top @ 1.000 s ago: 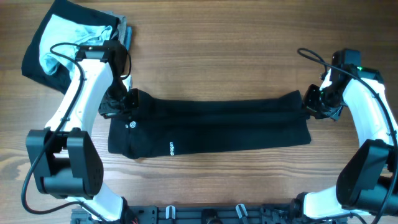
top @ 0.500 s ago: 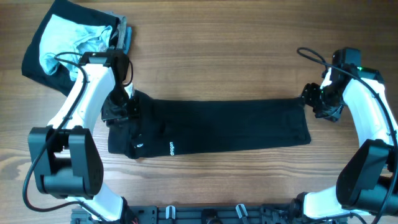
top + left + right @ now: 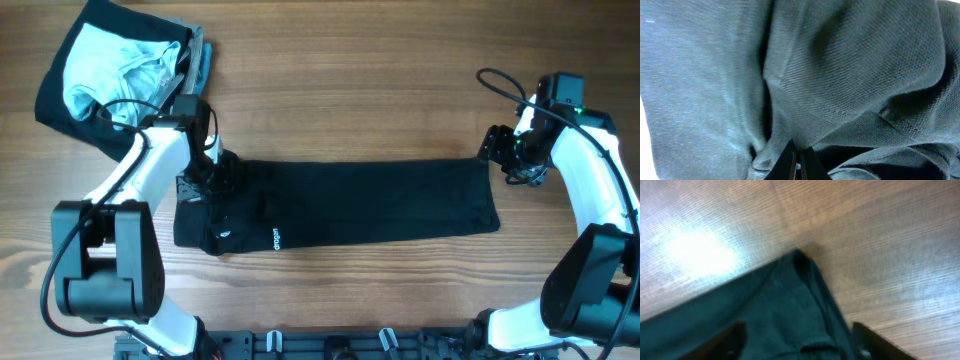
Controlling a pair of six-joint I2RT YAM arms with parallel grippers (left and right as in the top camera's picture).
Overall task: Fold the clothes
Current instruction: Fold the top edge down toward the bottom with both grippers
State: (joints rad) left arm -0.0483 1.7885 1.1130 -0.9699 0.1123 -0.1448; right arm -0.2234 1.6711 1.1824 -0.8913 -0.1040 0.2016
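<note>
Item 1: black garment (image 3: 350,200), spread as a long band across the middle of the wooden table (image 3: 350,90). There are 2 small white logos (image 3: 275,238) near its left end, by the edge nearest the arm bases.
Item 2: left gripper (image 3: 205,182), on the garment's bunched left end, jaws narrow and pinched on a fold of cloth.
Item 3: right gripper (image 3: 497,152), at the garment's far right corner. The jaws are spread wide and the corner lies flat between them, ungripped.
Item 4: pile of folded garments (image 3: 120,70), pale-blue, grey and black, at the far left of the table.
</note>
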